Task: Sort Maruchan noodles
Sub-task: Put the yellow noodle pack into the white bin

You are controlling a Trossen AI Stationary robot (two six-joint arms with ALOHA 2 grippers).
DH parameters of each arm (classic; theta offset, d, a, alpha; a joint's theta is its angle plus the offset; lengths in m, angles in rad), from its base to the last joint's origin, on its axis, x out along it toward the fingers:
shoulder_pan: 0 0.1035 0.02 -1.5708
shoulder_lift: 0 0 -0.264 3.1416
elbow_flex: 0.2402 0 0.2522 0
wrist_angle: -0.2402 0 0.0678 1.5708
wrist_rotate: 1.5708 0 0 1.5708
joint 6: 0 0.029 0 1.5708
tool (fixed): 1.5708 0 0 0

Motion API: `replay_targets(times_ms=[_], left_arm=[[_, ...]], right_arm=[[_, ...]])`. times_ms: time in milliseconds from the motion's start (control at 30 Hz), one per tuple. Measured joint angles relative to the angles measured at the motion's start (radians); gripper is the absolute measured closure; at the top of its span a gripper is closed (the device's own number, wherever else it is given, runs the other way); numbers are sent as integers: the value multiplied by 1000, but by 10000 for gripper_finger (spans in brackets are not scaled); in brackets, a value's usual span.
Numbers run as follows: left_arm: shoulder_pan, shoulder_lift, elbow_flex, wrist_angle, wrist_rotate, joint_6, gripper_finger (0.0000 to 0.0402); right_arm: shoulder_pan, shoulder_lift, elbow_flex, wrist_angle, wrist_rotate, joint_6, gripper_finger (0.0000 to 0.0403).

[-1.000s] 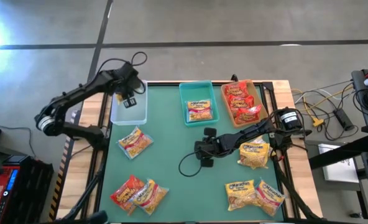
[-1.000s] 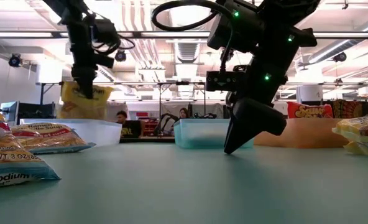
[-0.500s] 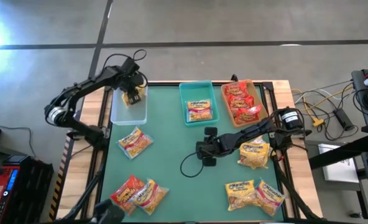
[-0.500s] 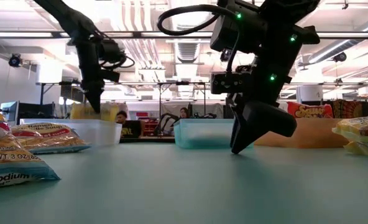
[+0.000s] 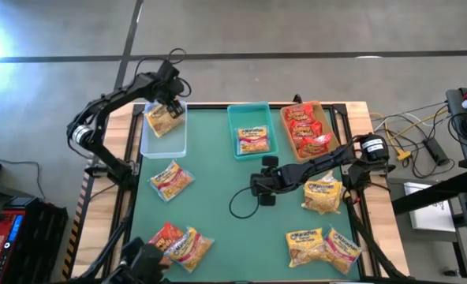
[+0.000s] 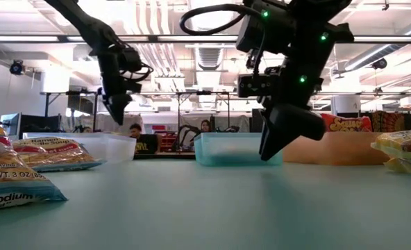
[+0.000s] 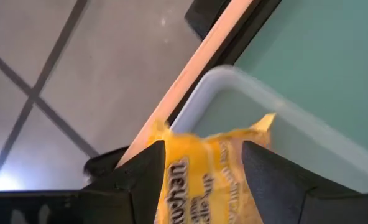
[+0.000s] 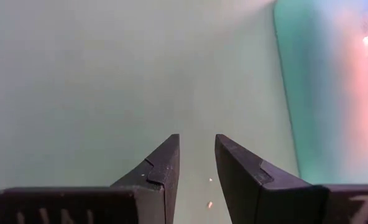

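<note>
Noodles are spread across the green table [image 5: 218, 189]. One yellow packet [image 5: 163, 120] lies in the clear bin [image 5: 163, 140] at the far left corner, and the left gripper [image 5: 170, 92] hangs just above it with fingers spread. Right gripper [image 5: 258, 184] hovers low over the bare middle of the table, fingers nearly together and holding nothing.

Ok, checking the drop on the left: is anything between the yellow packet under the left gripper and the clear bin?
Nothing visible. The yellow packet lies inside the clear bin, at its far end, with the left gripper open above it.
</note>
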Motion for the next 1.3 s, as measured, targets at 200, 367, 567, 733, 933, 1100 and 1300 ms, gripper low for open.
replay_targets(times_ms=[200, 367, 567, 733, 933, 1100, 1300], left_arm=[[-12, 13, 65, -73, 155, -140, 205], [-52, -3, 55, -121, 434, -347, 205], [-207, -17, -29, -119, 426, -468, 205], [-397, -20, -97, -32, 425, -520, 205], [-640, -22, -103, 89, 420, -575, 205], [-816, -22, -104, 231, 363, -665, 205], [-988, -23, -104, 375, 327, -708, 205]], right_arm=[[0, 0, 0, -16, 0, 12, 310], [0, -22, 0, -72, 16, 59, 310], [2, -110, 0, -145, 16, 142, 310], [23, -198, -43, -156, 7, 278, 310], [88, -275, -106, -154, -136, 478, 309], [174, -288, -133, -178, -218, 644, 309], [262, -293, -124, -374, -266, 885, 309]])
